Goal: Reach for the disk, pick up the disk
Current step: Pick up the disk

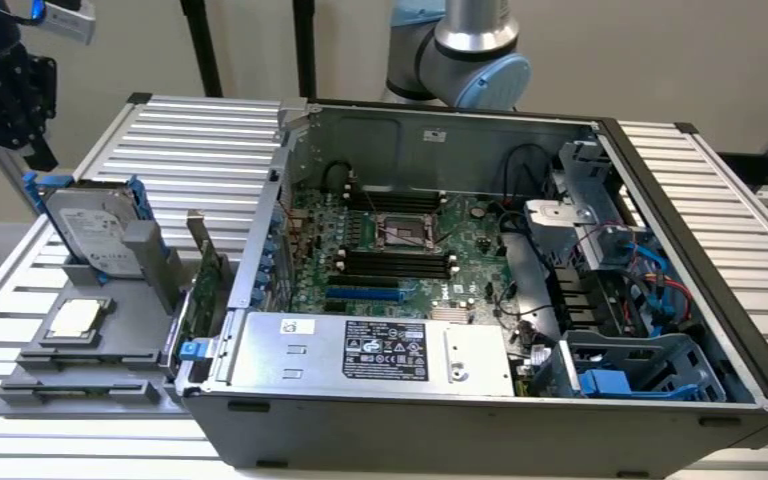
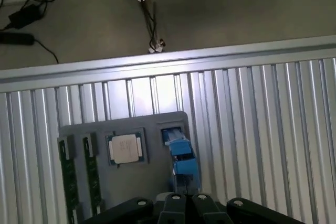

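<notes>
From the exterior view, the disk (image 1: 91,225) stands on edge in a slot of a grey tray (image 1: 91,392). The tray sits on the ribbed worktop (image 1: 718,190) at the exterior view's left, just beside an open computer case (image 1: 491,430). A square chip (image 1: 75,318) lies flat in the tray near the disk.

From the wrist view, the disk shows edge-on as a blue strip beside the chip. The fingers (image 2: 175,202) are pressed together above it, holding nothing.
</notes>
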`<action>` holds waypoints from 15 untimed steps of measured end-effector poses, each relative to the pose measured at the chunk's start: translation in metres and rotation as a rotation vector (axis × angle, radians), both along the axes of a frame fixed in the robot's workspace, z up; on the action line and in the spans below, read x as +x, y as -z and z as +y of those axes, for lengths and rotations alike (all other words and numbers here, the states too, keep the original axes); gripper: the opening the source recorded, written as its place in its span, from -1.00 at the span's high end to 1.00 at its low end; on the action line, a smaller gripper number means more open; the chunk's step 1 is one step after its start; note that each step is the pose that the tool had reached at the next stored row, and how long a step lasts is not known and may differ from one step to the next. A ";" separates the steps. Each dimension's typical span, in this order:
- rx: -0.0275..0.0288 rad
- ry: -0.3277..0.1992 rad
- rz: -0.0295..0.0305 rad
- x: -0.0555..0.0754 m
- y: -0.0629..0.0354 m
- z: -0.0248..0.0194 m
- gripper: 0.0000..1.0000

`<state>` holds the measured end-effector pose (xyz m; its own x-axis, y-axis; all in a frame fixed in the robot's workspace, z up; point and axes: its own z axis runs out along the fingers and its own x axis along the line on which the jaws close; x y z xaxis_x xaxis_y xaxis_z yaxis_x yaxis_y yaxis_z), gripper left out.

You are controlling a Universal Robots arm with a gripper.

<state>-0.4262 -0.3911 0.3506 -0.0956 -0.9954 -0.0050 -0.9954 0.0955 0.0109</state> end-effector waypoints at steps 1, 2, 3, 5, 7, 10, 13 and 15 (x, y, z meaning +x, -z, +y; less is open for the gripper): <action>0.0000 -0.018 -0.0004 0.000 0.0004 0.0000 0.79; -0.0001 -0.034 -0.0006 0.000 0.0008 0.0001 0.79; -0.0001 -0.045 -0.0009 0.000 0.0012 0.0005 0.79; 0.0000 -0.059 -0.0011 0.000 0.0013 0.0020 0.79; 0.0000 -0.060 -0.0010 0.000 0.0013 0.0021 0.79; -0.0001 -0.060 -0.0009 0.000 0.0013 0.0021 0.65; 0.0000 -0.060 -0.0010 0.000 0.0014 0.0022 0.28; 0.0000 -0.061 -0.0011 0.000 0.0019 0.0025 0.16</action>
